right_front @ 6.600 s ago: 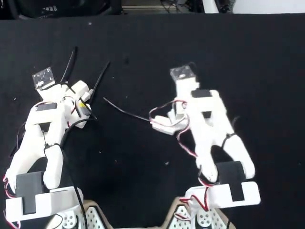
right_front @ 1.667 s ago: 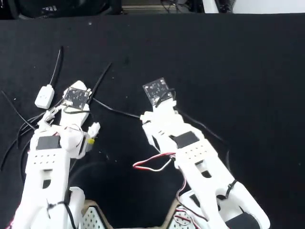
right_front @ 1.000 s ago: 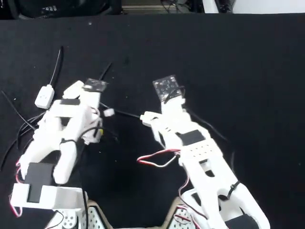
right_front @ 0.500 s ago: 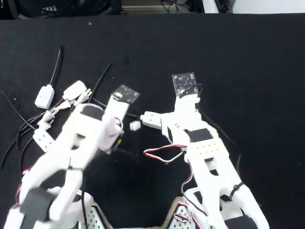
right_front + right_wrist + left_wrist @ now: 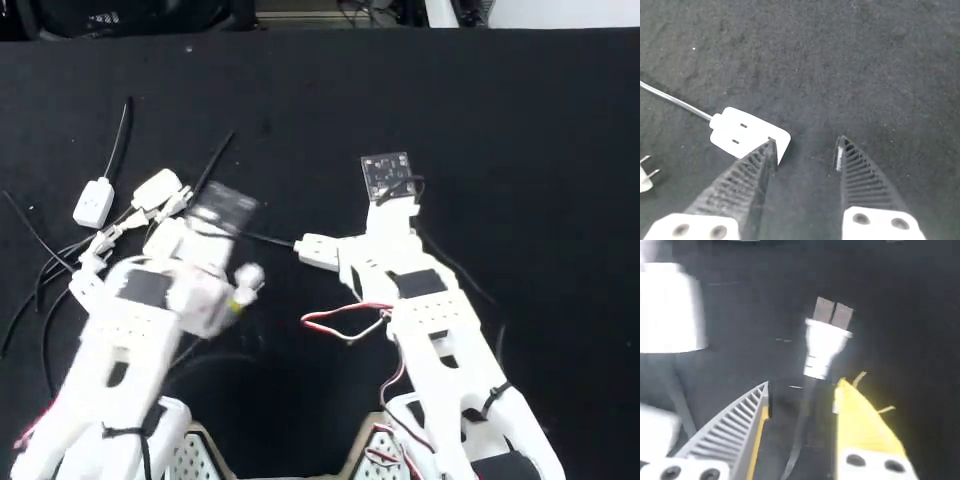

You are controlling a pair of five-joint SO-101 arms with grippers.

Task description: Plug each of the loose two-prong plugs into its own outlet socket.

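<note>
A white two-prong plug [image 5: 826, 344] is in the air just past my left gripper [image 5: 801, 389]. The gripper is open, and the plug's thin wire runs back between its grey finger and its yellow finger. A white block [image 5: 671, 307] shows blurred to one side. My left arm [image 5: 150, 300] stands at the table's left. My right gripper [image 5: 805, 144] is open and empty, one fingertip [image 5: 770, 146] at the edge of a white outlet socket [image 5: 747, 132] with two slots. That socket [image 5: 316, 250] lies at mid table beside the right arm [image 5: 410, 290].
Three more white socket blocks [image 5: 93, 202] [image 5: 160, 187] lie at the left among several tangled black wires [image 5: 40, 270]. Prongs of the plug [image 5: 646, 176] at my left gripper show at the right wrist view's edge. The table's far and right parts are bare black cloth.
The left arm has swung back from mid table to the left and nearer the base, still blurred with motion. The right arm has kept still for the last half second.
</note>
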